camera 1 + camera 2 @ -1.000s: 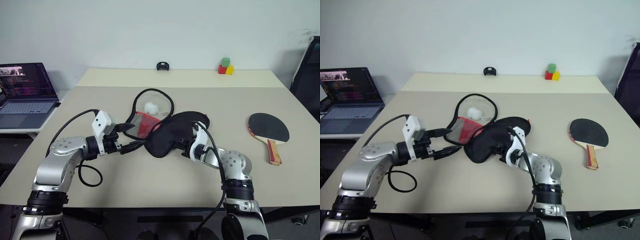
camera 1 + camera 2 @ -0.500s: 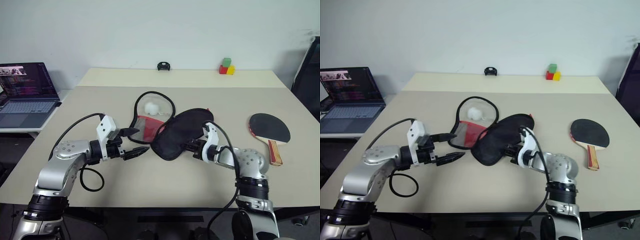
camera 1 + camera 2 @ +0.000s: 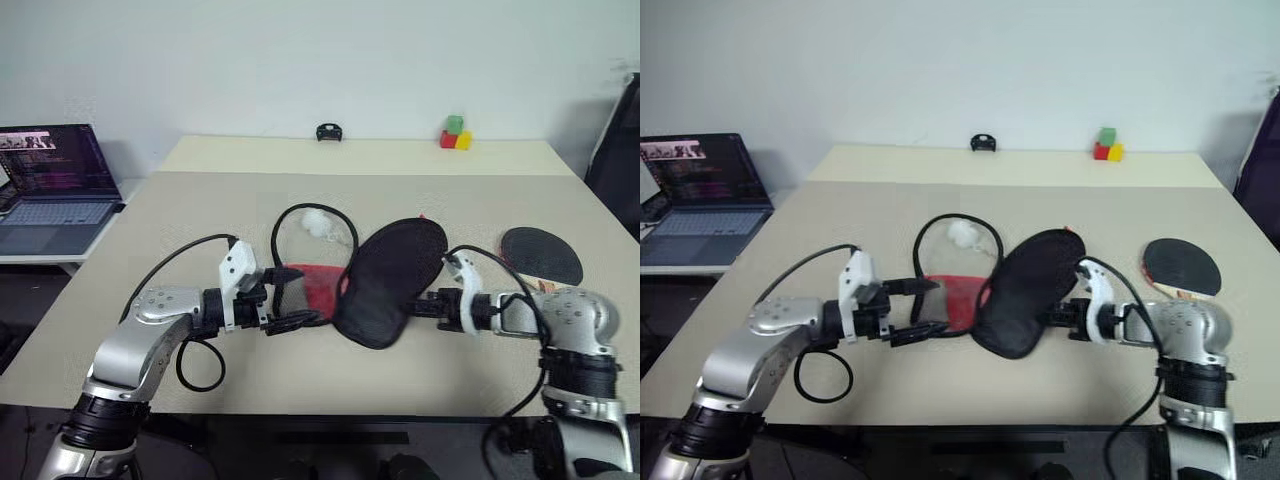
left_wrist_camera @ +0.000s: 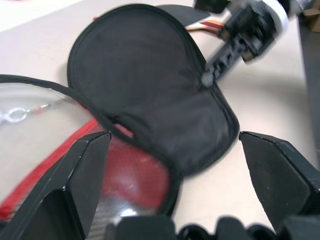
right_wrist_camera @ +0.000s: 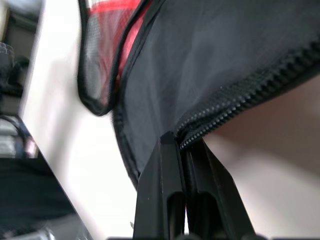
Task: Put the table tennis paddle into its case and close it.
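Right tool (image 3: 1052, 318) clamped on case (image 3: 392, 280) flap's zipper edge, has dragged it toward paddle (image 3: 541, 255), opening the pouch. Left tool (image 3: 290, 303) gaping, empty, moved in beside red lining. Paddle still uncased on desk (image 3: 200, 210).

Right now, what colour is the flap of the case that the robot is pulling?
Black fabric with a zippered edge; the case shows best in the left wrist view.

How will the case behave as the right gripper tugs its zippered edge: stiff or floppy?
Probably floppy: the case drapes where the right gripper pinches its edge. Likely light, its black flap lifting from one pinch. It may slide across the table.
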